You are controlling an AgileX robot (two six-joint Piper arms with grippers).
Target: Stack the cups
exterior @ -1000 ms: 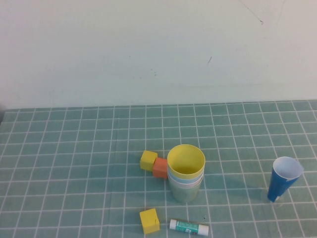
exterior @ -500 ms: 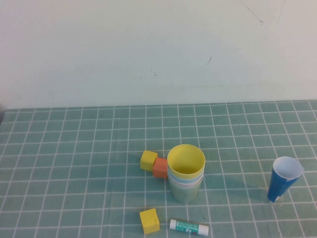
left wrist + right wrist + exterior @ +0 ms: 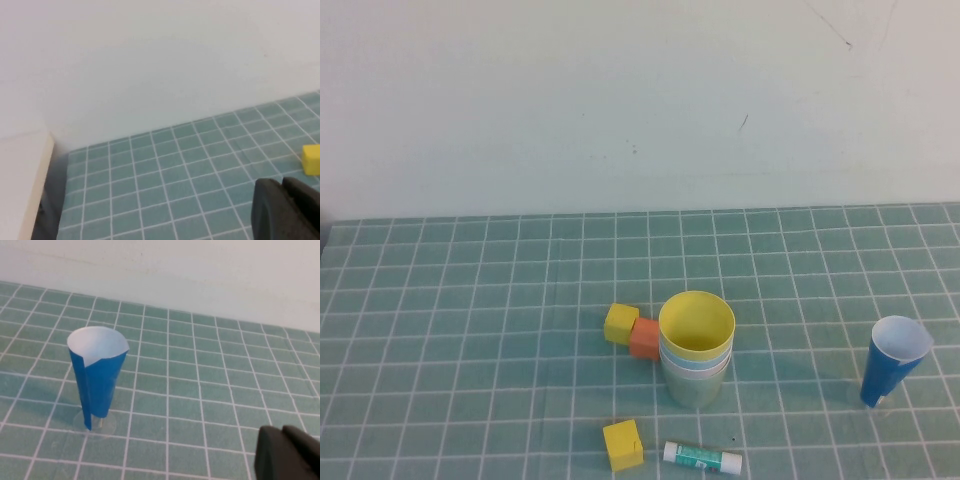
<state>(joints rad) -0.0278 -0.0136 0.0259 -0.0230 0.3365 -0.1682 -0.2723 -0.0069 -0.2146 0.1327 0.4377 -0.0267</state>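
The cups (image 3: 696,345) stand nested in one upright stack at the middle front of the checked mat in the high view. The yellow cup (image 3: 696,325) is on top, a light blue rim (image 3: 695,364) shows under it, and a pale cup wall (image 3: 694,388) is at the bottom. Neither arm shows in the high view. My left gripper (image 3: 283,186) is shut and empty above bare mat, away from the stack. My right gripper (image 3: 283,432) is shut and empty too, near the dark blue cup (image 3: 97,375).
A yellow cube (image 3: 620,323) and an orange cube (image 3: 644,338) sit against the stack's left side. Another yellow cube (image 3: 622,445) and a glue stick (image 3: 702,458) lie in front. The tall dark blue cup (image 3: 893,361) stands at the right. A pale wall (image 3: 640,100) backs the mat.
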